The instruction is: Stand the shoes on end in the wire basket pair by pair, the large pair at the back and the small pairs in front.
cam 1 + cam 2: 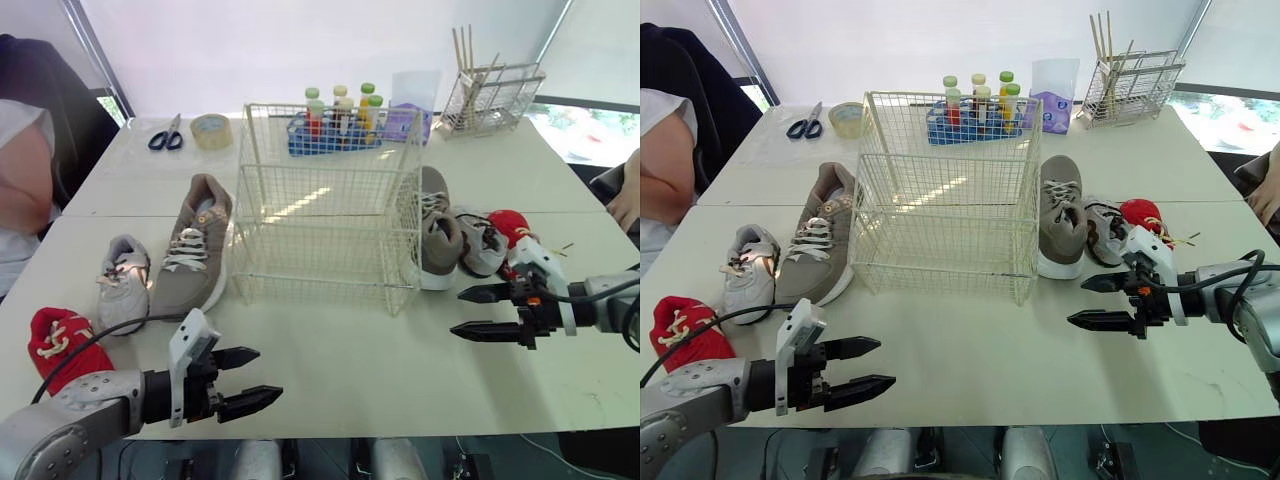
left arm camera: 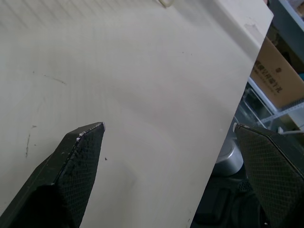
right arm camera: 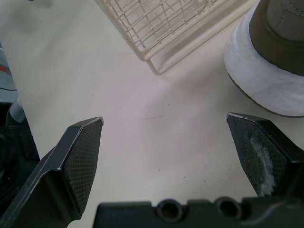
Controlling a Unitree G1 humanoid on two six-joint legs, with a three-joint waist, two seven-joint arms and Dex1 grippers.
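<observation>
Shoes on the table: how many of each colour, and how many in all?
Taupe shoes: 2
Grey shoes: 2
Red shoes: 2
Total: 6

The cream wire basket [image 1: 325, 195] is thin coated metal rod with a dull sheen. The pale off-white table top [image 1: 400, 360] looks smooth and matt, with faint scuffs. The large taupe lace-up shoe [image 1: 195, 245] has a soft suede-like upper over a smooth white rubbery sole. The small red shoe [image 1: 55, 345] looks like cloth. The black fingers [image 3: 78, 161] of the right gripper [image 3: 164, 116] have matt, finely cross-hatched faces.
</observation>
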